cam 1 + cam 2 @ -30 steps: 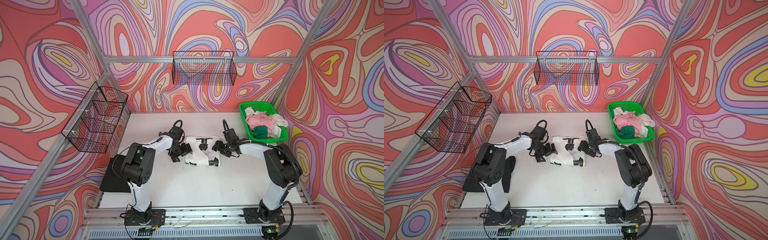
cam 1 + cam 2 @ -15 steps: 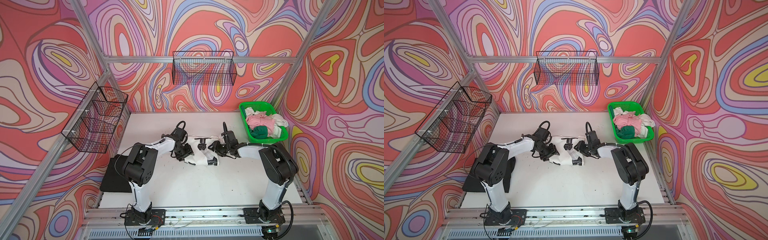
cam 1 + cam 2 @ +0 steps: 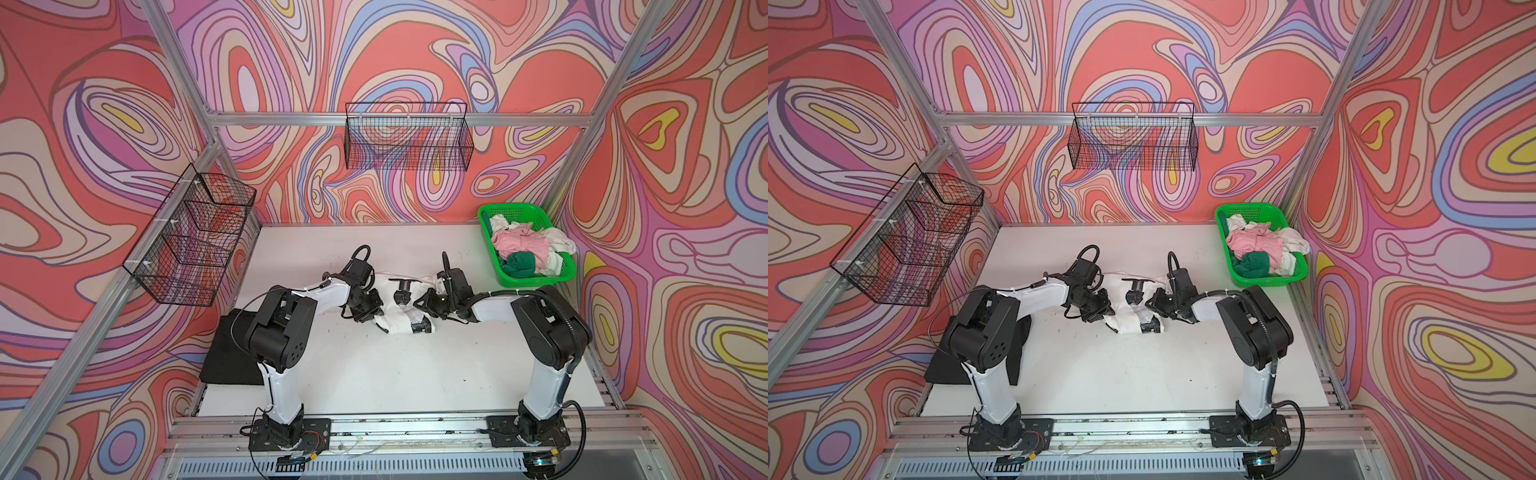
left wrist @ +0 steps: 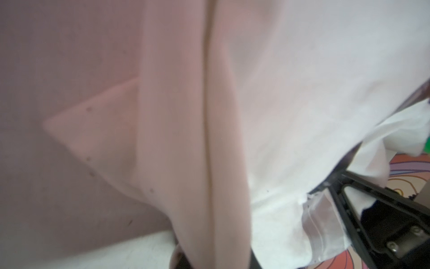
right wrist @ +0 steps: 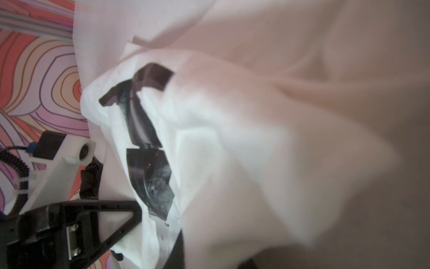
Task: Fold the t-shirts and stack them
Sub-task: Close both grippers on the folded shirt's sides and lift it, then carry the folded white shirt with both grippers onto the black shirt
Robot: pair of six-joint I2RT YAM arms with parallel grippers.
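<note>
a: where's the shirt?
b: off-white soft cloth t-shirt with a black print (image 3: 401, 322) lies crumpled mid-table on the white tabletop (image 3: 395, 382), btwn both arms. its outline is hard to read, white on white.
a: left gripper (image 3: 370, 311)?
b: at the shirt's left edge, jaws together, pinching cloth. in the left wrist view the fabric fills nearly everything. only one black finger (image 4: 363, 209) w/ a clear pad shows, the rest is buried.
a: right gripper (image 3: 426, 301)?
b: at the shirt's right edge, touching it. can't tell if the jaws are apart or together. in the right wrist view, blurred folds and the black print cover all but one finger (image 5: 111, 223).
a: other shirts?
b: flat black t-shirt (image 3: 226, 353) at the table's left edge, partly hidden behind the left arm, well apart from the off-white one. pink t-shirt (image 3: 519, 245), dark green t-shirt (image 3: 517, 264) and white t-shirt (image 3: 555, 243) are heaped in the bright green plastic lattice basket (image 3: 536, 282) at the back right corner. they're tangled, so can't say how many are in there.
</note>
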